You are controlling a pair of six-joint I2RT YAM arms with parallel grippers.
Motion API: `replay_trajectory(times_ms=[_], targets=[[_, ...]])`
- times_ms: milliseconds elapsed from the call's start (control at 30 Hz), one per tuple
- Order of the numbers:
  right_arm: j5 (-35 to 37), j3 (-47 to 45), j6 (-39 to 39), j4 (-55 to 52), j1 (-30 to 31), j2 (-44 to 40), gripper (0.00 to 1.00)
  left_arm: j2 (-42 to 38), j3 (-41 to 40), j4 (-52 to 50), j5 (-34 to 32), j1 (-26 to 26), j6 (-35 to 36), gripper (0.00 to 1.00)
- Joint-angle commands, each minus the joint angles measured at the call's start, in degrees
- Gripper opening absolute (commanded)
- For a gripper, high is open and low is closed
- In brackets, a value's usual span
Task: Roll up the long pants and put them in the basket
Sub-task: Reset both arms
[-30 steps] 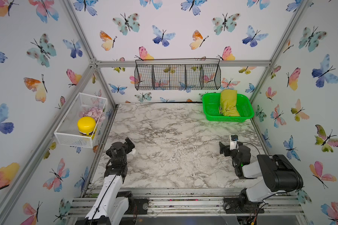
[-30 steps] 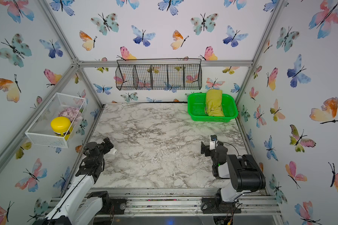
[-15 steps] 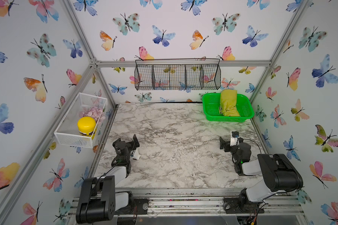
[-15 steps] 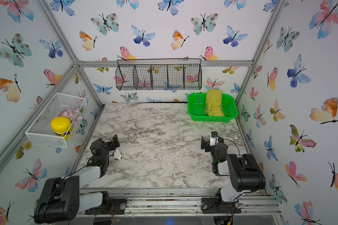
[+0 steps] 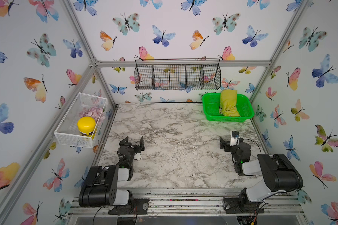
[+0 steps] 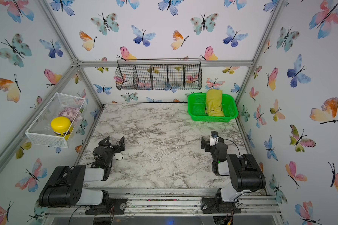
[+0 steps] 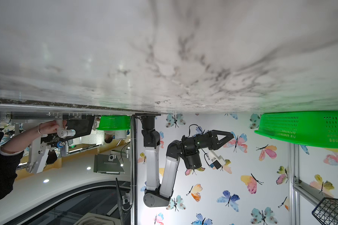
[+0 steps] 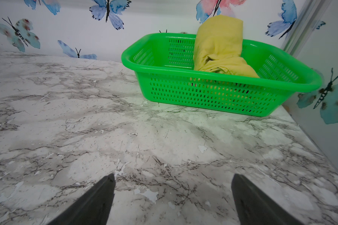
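While left gripper (image 5: pixel 134 141) and right gripper (image 8: pixel 172 176) gape empty — long pants (image 5: pixel 229 105) bundled in basket (image 5: pixel 230 119), axis front-to-back.

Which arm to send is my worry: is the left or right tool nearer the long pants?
Right. The right tool sits straight in front of the green basket holding the long pants; the left tool sits across the table, diagonally away from them.

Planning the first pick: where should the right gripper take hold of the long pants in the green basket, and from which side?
Probably the raised end of the long pants, which stands above the far rim of the green basket. Come from above with the open right gripper: the basket walls block a low side approach, and that hump looks like the freest cloth.
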Motion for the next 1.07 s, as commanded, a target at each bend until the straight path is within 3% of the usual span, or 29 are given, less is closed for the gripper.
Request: replay_trajectory(times_ms=[0, 633, 1033], targets=[[1.2, 0.8, 0.4, -0.4, -0.2, -0.3, 0.99, -0.8, 0.1, -4.1, -5.4, -2.3, 1.1, 0.98], [1.2, 0.8, 0.4, -0.4, -0.2, -0.3, 0.99, -0.7, -0.8, -2.2, -8.6, -3.5, 1.0, 0.98], [2.0, 1.2, 0.9, -0.9, -0.2, -0.1, 0.99, -0.2, 0.6, -4.5, -6.9, -1.7, -0.3, 0.98]])
